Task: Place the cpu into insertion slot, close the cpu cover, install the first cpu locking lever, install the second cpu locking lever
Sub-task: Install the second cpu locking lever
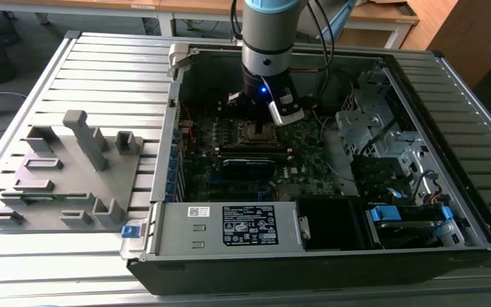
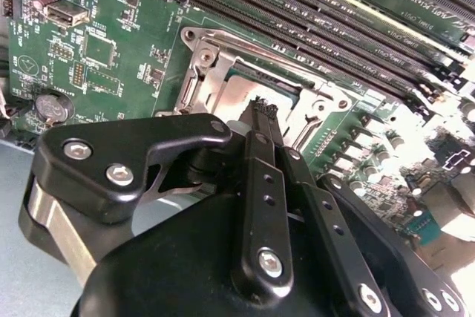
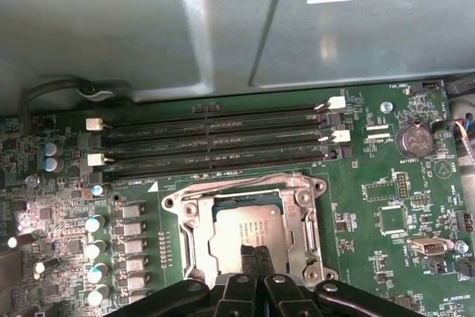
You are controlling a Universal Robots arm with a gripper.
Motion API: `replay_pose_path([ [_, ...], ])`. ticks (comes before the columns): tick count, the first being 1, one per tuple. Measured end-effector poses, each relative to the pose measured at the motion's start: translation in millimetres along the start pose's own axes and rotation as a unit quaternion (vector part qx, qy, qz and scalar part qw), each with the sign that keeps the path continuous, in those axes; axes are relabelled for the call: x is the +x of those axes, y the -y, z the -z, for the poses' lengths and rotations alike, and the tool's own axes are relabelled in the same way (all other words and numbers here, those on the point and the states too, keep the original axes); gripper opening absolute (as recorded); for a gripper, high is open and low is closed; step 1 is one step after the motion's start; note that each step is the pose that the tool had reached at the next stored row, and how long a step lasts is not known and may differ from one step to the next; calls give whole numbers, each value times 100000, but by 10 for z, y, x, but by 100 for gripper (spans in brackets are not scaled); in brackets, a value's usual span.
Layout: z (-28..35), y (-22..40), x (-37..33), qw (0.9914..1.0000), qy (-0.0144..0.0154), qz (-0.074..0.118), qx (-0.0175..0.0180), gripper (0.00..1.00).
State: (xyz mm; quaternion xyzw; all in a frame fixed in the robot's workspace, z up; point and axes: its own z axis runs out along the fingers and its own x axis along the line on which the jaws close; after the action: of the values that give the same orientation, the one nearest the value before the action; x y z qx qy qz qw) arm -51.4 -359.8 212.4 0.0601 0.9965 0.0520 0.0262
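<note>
Right now the gripper (image 3: 254,254) hangs with its fingers pinched together, tips straight over the near edge of the chip (image 3: 247,222), which lies flat in the socket (image 3: 249,229) under the metal cover (image 3: 297,220).

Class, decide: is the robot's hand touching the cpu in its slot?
Cannot tell. In the first wrist view the hand has its tips together over the cpu in the insertion slot, but they hide any contact or gap.
</note>
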Motion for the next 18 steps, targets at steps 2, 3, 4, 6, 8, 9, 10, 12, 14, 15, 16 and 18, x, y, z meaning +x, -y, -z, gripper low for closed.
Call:
replay_pose_path([
  [2, 0, 0, 0, 100000, 6, 4, 3, 11],
  [3, 0, 0, -1, 100000, -94, -3, 22, 11],
  [4, -2, -1, -1, 99999, -531, -50, 63, 11],
  [6, 0, -1, -1, 99997, -815, -88, 123, 11],
  [8, -1, 0, -1, 99996, -923, -92, 130, 11],
  [9, -2, -3, -1, 99996, -927, -92, 124, 11],
  [10, -3, -12, 0, 99996, -925, -94, 117, 11],
  [12, -4, -29, 2, 99996, -931, -92, 126, 11],
  [14, -7, -36, -2, 99996, -931, -85, 113, 11],
  [15, -8, -38, -9, 99996, -929, -88, 116, 11],
  [16, -9, -40, -20, 99996, -933, -97, 121, 11],
  [18, -10, -41, -28, 99996, -934, -92, 128, 11],
])
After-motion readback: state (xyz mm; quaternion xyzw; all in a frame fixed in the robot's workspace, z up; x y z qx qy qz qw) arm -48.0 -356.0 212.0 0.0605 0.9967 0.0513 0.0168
